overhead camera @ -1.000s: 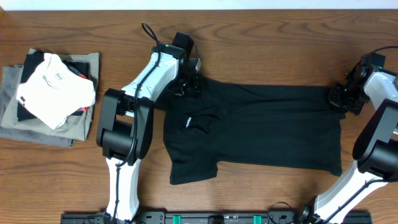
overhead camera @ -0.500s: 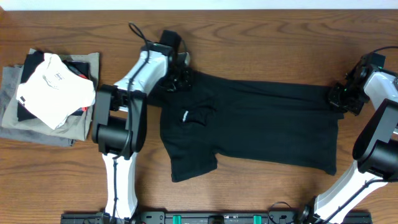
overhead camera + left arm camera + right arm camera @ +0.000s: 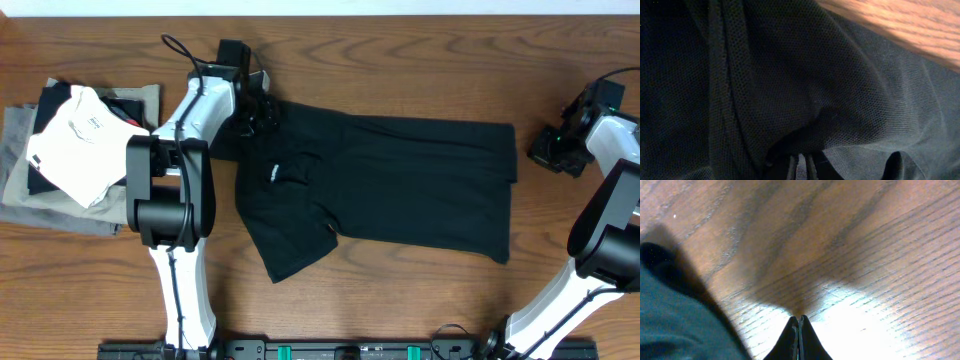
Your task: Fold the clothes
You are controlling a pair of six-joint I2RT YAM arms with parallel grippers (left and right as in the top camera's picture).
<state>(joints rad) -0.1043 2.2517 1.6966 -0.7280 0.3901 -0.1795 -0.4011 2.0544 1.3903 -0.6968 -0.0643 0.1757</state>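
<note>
Brown wooden table, matte, with strong dark grain. Left gripper almost pressed together, pinching the far left corner of the black T-shirt; from the wrist, fine mesh-like knit, bunched in soft folds and drawn down into the grip. Right gripper pressed fully together, holding nothing, low over bare wood just beside the garment's right edge. T-shirt spread across the middle of the table, mostly flat, with small pale label near the collar. Far left, stack of folded garments: white one over grey-olive one.
</note>
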